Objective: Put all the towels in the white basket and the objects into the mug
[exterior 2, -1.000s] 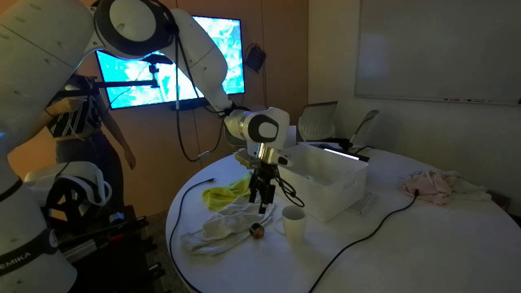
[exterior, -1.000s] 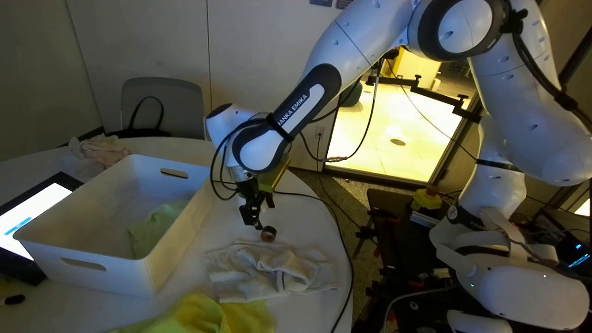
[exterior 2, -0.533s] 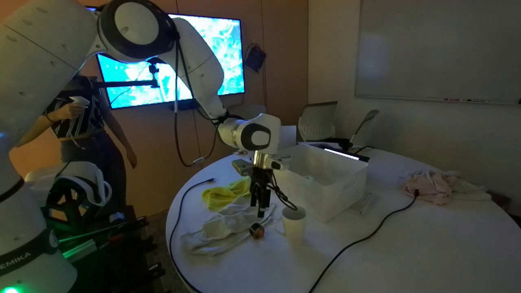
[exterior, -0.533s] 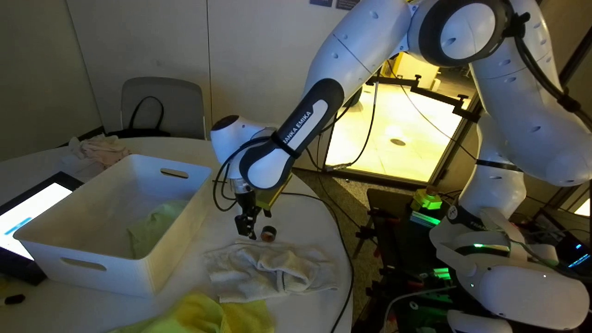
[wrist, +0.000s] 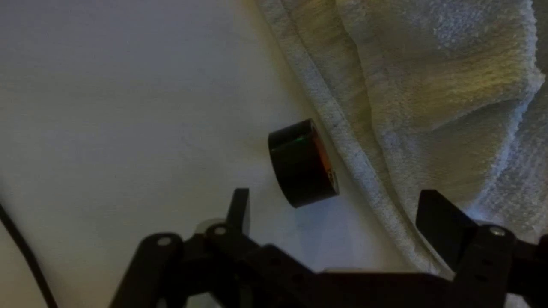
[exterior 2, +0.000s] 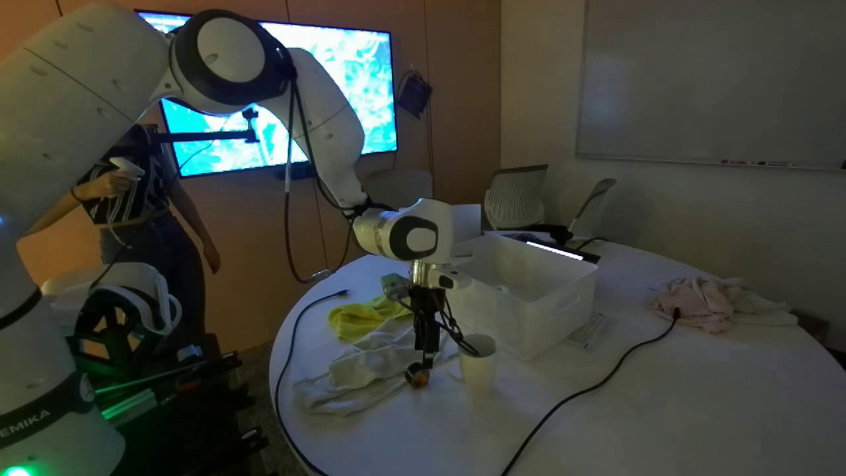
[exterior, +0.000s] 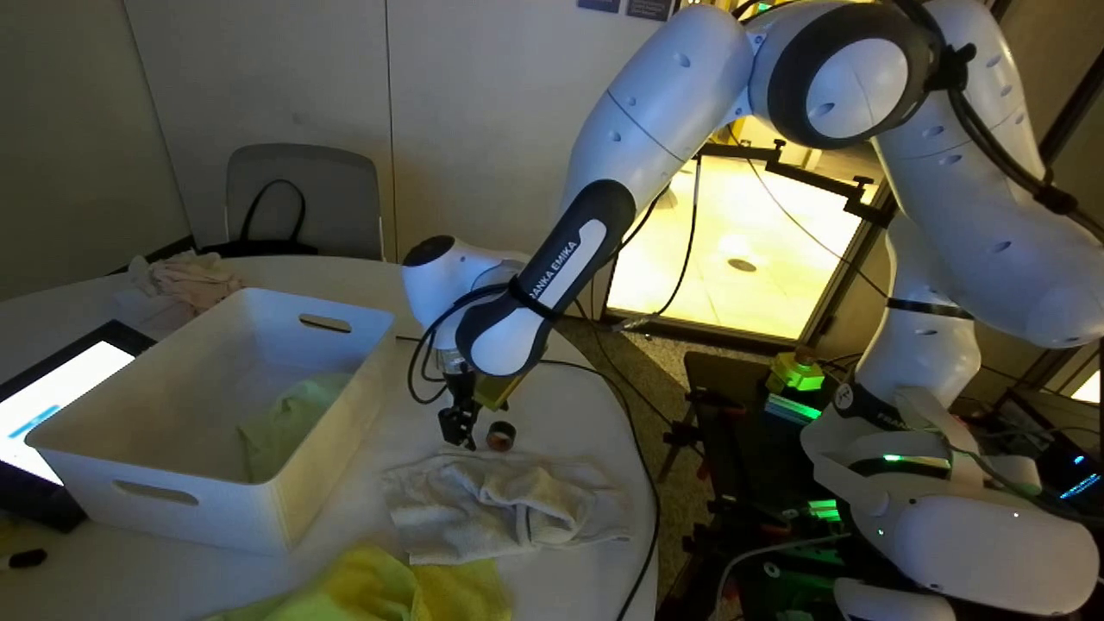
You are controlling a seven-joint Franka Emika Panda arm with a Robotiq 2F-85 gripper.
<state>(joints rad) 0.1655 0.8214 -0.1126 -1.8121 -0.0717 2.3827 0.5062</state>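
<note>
Dim light lies over a meeting room with a bright wall screen [exterior 2: 370, 86], a whiteboard [exterior 2: 714, 79] and, near the screen, a standing person [exterior 2: 155, 244]. On the round white table [exterior 2: 661, 410] sits the white basket [exterior: 224, 517], its tall walls holding the pale green towel [exterior: 297, 423], bunched against one long side. A lit tablet [exterior: 73, 397] is just beside the opposite long side, and a pink and whitish heap of cloth [exterior: 194, 280] lies farther round the tabletop.

Outside the basket, the off-white towel [exterior: 517, 509] lies rumpled, with the bright yellow towel [exterior: 371, 586] just beside it. Next to the off-white towel's hem, a small dark roll [wrist: 302, 164] rests on its curved side, one end orange-brown. Near the roll the mug [exterior 2: 478, 373] stands upright, its handle turned toward the roll and the basket behind it in an exterior view.

Over all this arches the white arm [exterior: 655, 103], and the gripper [wrist: 334, 196] hangs low at the roll, pointing down. Its jaws are spread wide; in the wrist view the roll shows in the space between the fingertips, nearer one of them, with the off-white towel behind the other. In an exterior view a fingertip overlaps the roll, so I cannot tell whether they touch.
</note>
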